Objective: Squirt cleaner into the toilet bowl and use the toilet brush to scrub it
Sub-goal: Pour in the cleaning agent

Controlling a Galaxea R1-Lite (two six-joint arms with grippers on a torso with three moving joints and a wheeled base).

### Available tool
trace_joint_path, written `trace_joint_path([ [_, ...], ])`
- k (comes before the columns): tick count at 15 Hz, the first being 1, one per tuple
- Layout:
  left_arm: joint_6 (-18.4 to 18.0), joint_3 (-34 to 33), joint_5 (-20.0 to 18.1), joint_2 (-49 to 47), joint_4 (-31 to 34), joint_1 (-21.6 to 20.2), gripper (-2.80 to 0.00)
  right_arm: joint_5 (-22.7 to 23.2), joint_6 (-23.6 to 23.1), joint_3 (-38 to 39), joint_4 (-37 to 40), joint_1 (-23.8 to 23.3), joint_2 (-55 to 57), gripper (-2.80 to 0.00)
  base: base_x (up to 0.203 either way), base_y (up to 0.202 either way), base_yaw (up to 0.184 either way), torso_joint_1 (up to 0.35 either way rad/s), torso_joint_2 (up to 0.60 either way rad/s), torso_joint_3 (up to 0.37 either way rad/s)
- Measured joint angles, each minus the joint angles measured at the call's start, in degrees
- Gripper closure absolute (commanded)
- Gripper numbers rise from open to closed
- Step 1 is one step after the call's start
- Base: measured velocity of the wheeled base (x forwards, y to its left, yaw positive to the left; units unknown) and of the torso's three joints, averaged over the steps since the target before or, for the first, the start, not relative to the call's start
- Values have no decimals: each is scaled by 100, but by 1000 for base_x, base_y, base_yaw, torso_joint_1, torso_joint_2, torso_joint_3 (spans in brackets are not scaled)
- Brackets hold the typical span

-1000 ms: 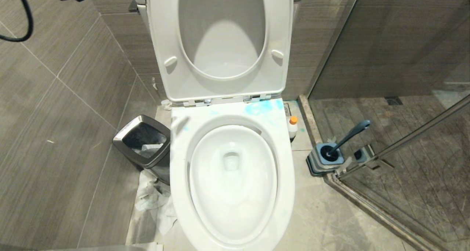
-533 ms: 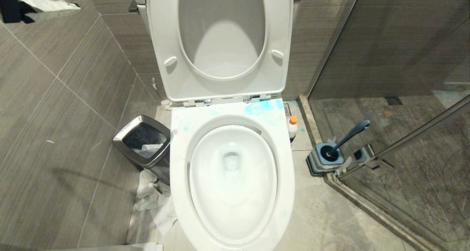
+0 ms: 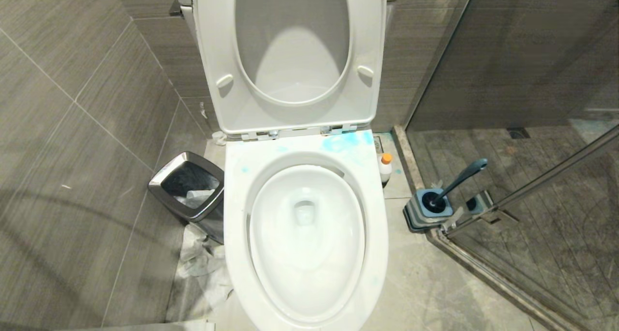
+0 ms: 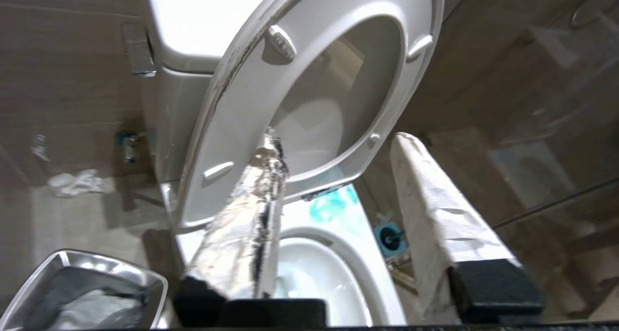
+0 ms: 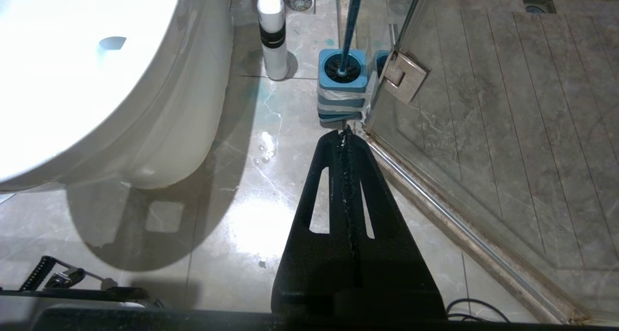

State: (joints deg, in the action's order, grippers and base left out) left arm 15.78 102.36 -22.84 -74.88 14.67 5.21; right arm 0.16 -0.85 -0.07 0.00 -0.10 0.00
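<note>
Nothing is picked up yet: the left gripper [image 4: 338, 142], half open and empty, is drawing back out of the way.

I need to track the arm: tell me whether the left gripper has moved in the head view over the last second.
Yes. It showed at the head view's top left corner, above the wall tiles beside the raised toilet seat; now it is gone from that view entirely.
</note>
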Motion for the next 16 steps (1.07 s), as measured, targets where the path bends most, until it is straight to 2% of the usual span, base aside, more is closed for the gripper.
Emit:
trace_joint_path([
  [3,-454,-774,104,979,-4,-17,0,-2,0,0,0,0,0,0,0,0,0,0,0,0],
  [5,-845,-1126,128,1668,-6,-61,0,-2,0,-2,0,0,0,0,0,0,0,0,0,0],
  [7,-1077,-1395,132,2323,18,-100,0,2,0,-2,0,0,0,0,0,0,0,0,0,0],
  [10,-1202,-1978,131,3276,35,-198,0,0,0,0,0,0,0,0,0,0,0,0,0,0],
  [16,-1314,-3837,132,4972,40,-439,0,0,0,-2,0,0,0,0,0,0,0,0,0,0],
])
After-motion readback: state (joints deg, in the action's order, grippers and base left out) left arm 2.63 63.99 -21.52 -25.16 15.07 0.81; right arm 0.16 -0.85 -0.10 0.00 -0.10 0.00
